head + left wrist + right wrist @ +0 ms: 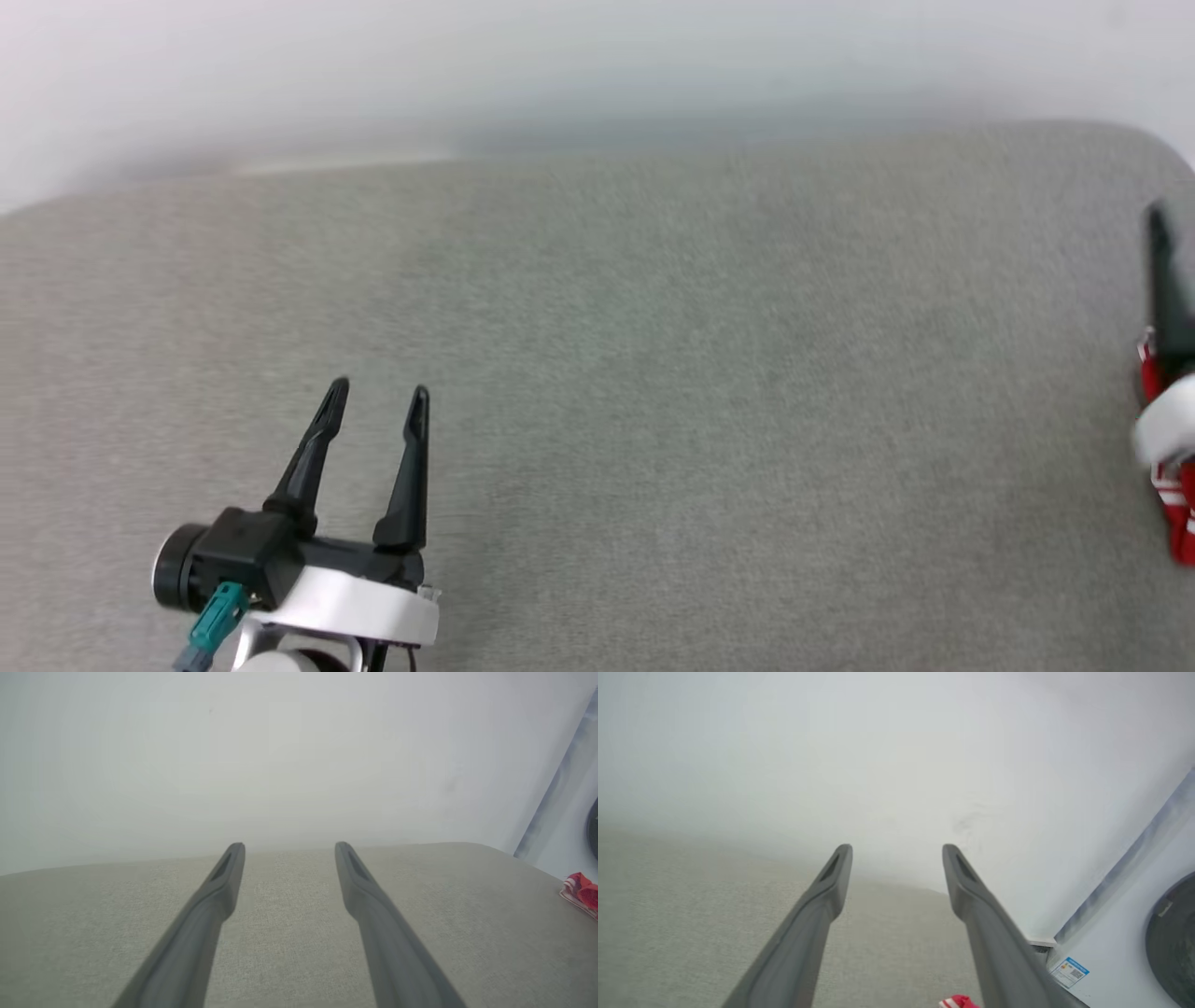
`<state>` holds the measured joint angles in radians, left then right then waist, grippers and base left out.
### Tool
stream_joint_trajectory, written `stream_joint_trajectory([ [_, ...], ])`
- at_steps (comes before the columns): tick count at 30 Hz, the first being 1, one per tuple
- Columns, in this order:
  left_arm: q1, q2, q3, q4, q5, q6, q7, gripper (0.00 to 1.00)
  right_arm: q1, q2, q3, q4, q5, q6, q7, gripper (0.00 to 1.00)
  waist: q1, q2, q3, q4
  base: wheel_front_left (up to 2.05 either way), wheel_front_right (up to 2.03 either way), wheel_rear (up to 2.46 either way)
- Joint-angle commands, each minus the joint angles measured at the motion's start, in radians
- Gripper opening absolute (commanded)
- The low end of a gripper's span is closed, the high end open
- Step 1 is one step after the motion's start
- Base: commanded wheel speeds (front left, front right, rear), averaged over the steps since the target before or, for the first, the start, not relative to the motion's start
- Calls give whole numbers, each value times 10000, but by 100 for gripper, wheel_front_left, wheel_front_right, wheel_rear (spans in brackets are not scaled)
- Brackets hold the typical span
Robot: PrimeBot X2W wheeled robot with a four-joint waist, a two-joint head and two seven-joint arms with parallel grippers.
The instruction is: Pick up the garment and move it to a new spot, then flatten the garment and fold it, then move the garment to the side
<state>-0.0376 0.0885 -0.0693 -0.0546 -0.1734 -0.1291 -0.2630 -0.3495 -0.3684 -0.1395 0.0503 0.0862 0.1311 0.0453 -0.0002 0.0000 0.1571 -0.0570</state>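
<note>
- The left gripper (379, 388) hovers well above the left part of the grey fabric-covered worktop (653, 373). Its two dark fingers are spread and there is nothing between them.
- The middle of the worktop carries no cloth, so the flattening and folding area no longer has the garment on it.
- The right gripper (896, 851) sits at the worktop's right edge. In its own wrist view the fingers stand wide apart and empty, and the head view cuts it down to a single finger and a bit of pale wrist.
- The garment (1181, 523) lies at the far right margin of the worktop, just beside and partly under the right gripper. Red cloth with red-white striped trim is visible.
- Judging by this layout, the final step of moving the garment to the side looks done or nearly so. Little seems left beyond drawing the arms back.
- Most of the garment is out of frame in every view, so it is unclear whether it is neatly folded. Its letters and number cannot be seen, and motion blur softens the right edge.
</note>
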Motion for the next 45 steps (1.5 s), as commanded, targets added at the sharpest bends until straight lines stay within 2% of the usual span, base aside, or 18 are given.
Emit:
stream_joint_trajectory([
  [1,183,-12,75,82,-13,-20,-20,100,518,379,-23,-420,85,-7,-61,100,2,0,-514,407,0,0,0],
  [7,495,-107,67,416,78,-20,-20,100,2559,2036,-171,-1840,367,-7,-386,100,2,0,-948,679,0,0,0],
  [13,743,-189,84,857,-101,-20,-20,100,3741,2682,-69,-1524,933,-7,-1303,100,2,0,-1268,779,0,0,0],
  [19,914,-228,253,1297,-249,-20,-20,100,3918,2817,189,-740,1109,-6,-1983,100,2,0,-1443,762,0,0,0],
  [25,893,-291,442,1483,-212,-20,-20,100,3656,2703,411,-242,1160,-6,-2162,100,2,0,-1533,766,0,0,0],
  [45,1000,-364,436,1319,-76,-20,-20,100,3579,2865,455,-131,969,-6,-2402,100,2,0,-1564,842,0,0,0],
])
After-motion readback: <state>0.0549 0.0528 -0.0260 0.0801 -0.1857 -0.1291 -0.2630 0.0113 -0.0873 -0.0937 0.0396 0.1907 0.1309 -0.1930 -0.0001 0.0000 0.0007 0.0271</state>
